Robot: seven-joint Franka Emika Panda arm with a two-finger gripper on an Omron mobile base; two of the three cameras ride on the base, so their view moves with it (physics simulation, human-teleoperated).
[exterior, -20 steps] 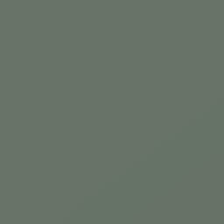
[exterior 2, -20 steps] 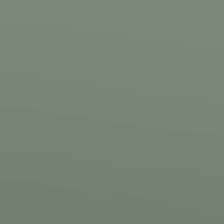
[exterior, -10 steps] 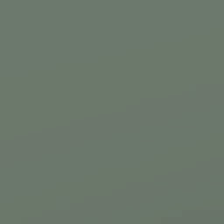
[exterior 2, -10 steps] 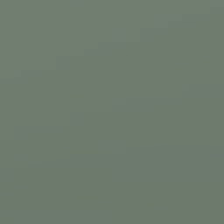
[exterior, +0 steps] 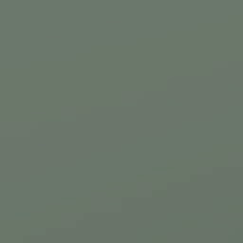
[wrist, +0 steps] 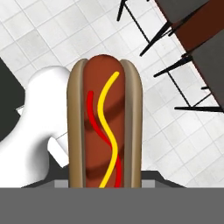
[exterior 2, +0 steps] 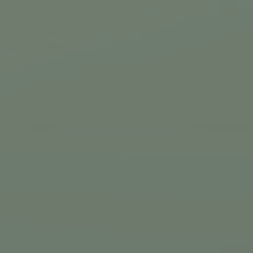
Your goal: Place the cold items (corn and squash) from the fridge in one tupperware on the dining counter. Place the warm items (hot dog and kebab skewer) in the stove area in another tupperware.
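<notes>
Tool-wise, mine was clamped on the hot dog point(wrist: 105, 127), which stood lengthwise right up the middle of the hand view, bun sides flanking a brown sausage with a yellow and a red squiggle down it. Its lower end ran out of sight at the bottom, so I couldn't actually see the fingertips on it. Behind it lay a white tiled floor point(wrist: 52, 30), well below. Off to the upper right were thin black legs point(wrist: 175, 70), probably stools, under something dark red-brown. Both base views were just flat grey-green, nothing readable.
</notes>
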